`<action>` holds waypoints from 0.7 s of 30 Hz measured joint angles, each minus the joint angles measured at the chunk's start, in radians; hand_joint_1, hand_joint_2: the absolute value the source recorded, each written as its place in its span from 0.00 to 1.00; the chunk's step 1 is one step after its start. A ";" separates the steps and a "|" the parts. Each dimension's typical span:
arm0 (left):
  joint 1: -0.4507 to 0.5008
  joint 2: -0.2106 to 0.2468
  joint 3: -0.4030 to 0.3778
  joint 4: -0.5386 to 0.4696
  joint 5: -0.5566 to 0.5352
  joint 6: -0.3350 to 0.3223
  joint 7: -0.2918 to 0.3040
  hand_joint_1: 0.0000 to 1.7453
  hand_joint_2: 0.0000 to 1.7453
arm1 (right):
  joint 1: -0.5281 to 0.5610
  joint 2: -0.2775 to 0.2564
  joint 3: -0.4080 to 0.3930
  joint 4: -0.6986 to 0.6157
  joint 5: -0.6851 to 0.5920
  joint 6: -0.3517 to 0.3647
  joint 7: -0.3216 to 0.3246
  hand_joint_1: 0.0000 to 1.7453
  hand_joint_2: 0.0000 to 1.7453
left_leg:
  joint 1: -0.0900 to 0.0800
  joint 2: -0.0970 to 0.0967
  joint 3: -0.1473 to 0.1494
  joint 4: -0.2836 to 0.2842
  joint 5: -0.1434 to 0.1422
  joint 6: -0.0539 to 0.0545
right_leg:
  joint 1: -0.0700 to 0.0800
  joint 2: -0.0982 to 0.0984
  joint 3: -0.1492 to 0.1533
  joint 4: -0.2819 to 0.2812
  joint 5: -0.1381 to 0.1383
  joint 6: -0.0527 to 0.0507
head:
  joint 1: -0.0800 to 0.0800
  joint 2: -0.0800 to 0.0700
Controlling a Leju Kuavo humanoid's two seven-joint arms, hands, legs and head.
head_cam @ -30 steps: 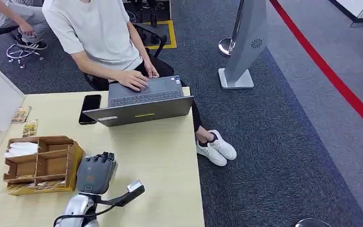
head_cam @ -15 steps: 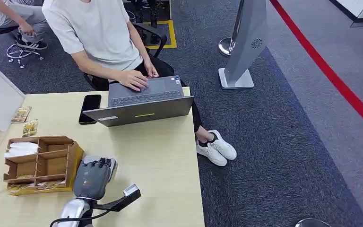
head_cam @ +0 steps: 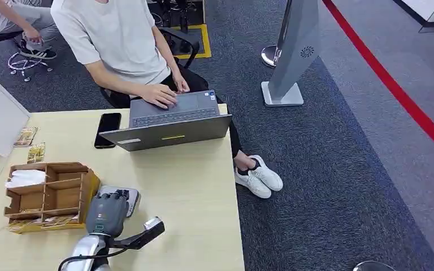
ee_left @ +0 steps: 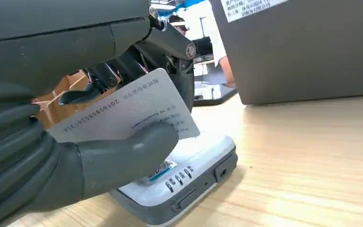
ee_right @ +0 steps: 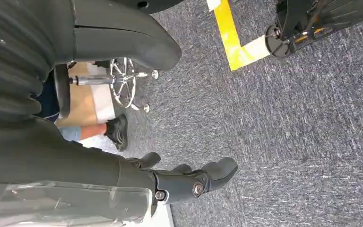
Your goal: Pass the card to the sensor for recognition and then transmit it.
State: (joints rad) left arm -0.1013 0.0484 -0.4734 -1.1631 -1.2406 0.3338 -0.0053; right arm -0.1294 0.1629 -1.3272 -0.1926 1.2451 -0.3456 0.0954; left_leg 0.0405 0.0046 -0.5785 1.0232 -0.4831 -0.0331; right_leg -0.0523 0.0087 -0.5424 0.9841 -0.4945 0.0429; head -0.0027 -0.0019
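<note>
My left hand (head_cam: 108, 214) hangs low over the near part of the wooden table (head_cam: 192, 186), pinching a white card (ee_left: 127, 111) printed with numbers between thumb and fingers (ee_left: 123, 156). The card sits tilted just above the sensor (ee_left: 189, 177), a flat white reader with a grey base; whether they touch I cannot tell. From the head view a corner of the sensor (head_cam: 131, 197) peeks out beyond the hand. My right hand (ee_right: 184, 182) hangs over grey carpet with its fingers apart and nothing in them.
A person types on a grey laptop (head_cam: 169, 121) at the table's far side, with a black phone (head_cam: 107, 130) beside it. A wooden organizer (head_cam: 51, 195) stands left of my hand. The table's right edge drops to carpet, where a white stand (head_cam: 294, 51) rises.
My left hand has drawn back toward me with the card, uncovering the sensor's far corner. The person and the laptop have stayed put.
</note>
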 joint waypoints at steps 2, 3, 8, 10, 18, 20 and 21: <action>-0.004 0.000 0.003 0.007 0.005 -0.002 -0.005 1.00 1.00 | 0.000 0.000 0.000 0.000 0.000 0.000 0.000 0.00 1.00 | 0.000 0.000 0.000 0.000 0.000 0.000 | 0.000 0.000 0.000 0.000 0.000 0.000 | 0.000 0.000; -0.006 0.000 0.006 0.010 0.006 -0.002 -0.008 1.00 1.00 | 0.000 0.000 0.000 0.000 0.000 0.000 0.000 0.00 1.00 | 0.000 0.000 0.000 0.000 0.000 0.000 | 0.000 0.000 0.000 0.000 0.000 0.000 | 0.000 0.000; -0.014 0.001 0.020 0.013 0.008 -0.003 -0.015 1.00 1.00 | 0.000 -0.001 0.000 0.000 0.001 0.000 0.000 0.00 1.00 | 0.000 0.000 0.000 0.000 0.000 0.000 | 0.000 0.000 0.000 0.000 0.000 0.000 | 0.000 0.000; -0.016 0.001 0.023 0.013 0.008 -0.007 -0.018 1.00 1.00 | 0.000 -0.001 0.000 0.000 0.001 0.000 -0.002 0.00 1.00 | 0.000 0.000 0.000 0.000 0.000 0.000 | 0.000 0.000 0.000 0.000 0.000 0.000 | 0.000 0.000; -0.020 0.003 0.035 -0.045 0.020 0.028 -0.053 1.00 1.00 | 0.000 -0.001 0.000 0.000 -0.001 0.000 -0.003 0.00 1.00 | 0.000 0.000 0.000 0.000 0.000 0.000 | 0.000 0.000 0.000 0.000 0.000 0.000 | 0.000 0.000; -0.020 0.008 0.036 -0.097 0.015 0.047 -0.062 1.00 1.00 | 0.000 -0.001 0.000 0.000 -0.002 0.000 -0.003 0.00 1.00 | 0.000 0.000 0.000 0.000 0.000 0.000 | 0.000 0.000 0.000 0.000 0.000 0.000 | 0.000 0.000; -0.020 0.010 0.035 -0.128 0.008 0.057 -0.061 1.00 1.00 | 0.000 -0.001 0.000 0.000 -0.002 0.000 -0.003 0.00 1.00 | 0.000 0.000 0.000 0.000 0.000 0.000 | 0.000 0.000 0.000 0.000 0.000 0.000 | 0.000 0.000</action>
State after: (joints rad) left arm -0.1212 0.0588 -0.4379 -1.2907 -1.2330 0.3907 -0.0668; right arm -0.1292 0.1621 -1.3272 -0.1926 1.2432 -0.3460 0.0927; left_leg 0.0405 0.0047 -0.5787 1.0233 -0.4832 -0.0331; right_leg -0.0523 0.0088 -0.5428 0.9841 -0.4945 0.0429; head -0.0027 -0.0019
